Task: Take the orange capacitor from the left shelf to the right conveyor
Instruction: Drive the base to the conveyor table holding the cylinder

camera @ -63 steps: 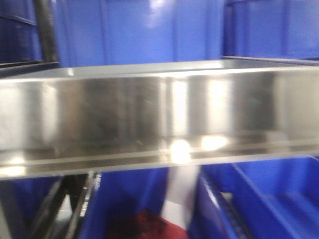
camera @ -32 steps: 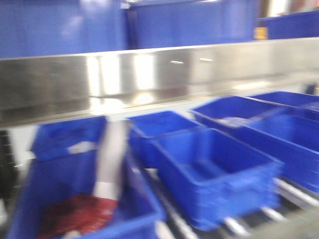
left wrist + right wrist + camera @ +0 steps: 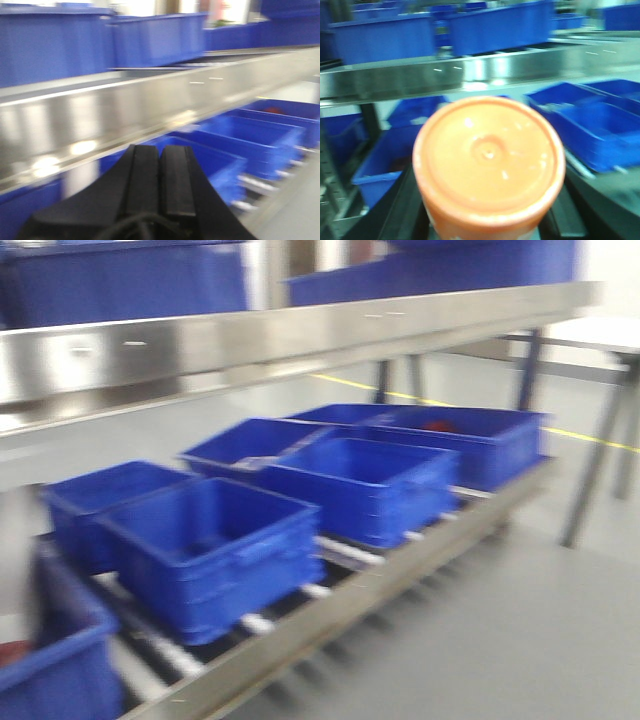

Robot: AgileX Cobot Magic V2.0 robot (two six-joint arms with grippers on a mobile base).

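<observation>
Right fingers [image 3: 568,214] clamp the orange capacitor [image 3: 489,160] between them; left fingers [image 3: 144,175] pressed together, empty.

- The orange capacitor [image 3: 489,155] fills the lower middle, its round end cap towards the camera, with a small dimple at its centre.
- My right gripper [image 3: 487,222] clasps it: one of my dark fingers [image 3: 400,215] shows at 8 o'clock of the cap, the other at 4 o'clock.
- At 12 o'clock the left shelf [image 3: 530,67] runs across, its steel lip glaring.
- Upper blue crates [image 3: 385,37] stand on that shelf.
- Lower blue crates [image 3: 590,125] lie at 3 o'clock and 9 o'clock, all blurred.
</observation>
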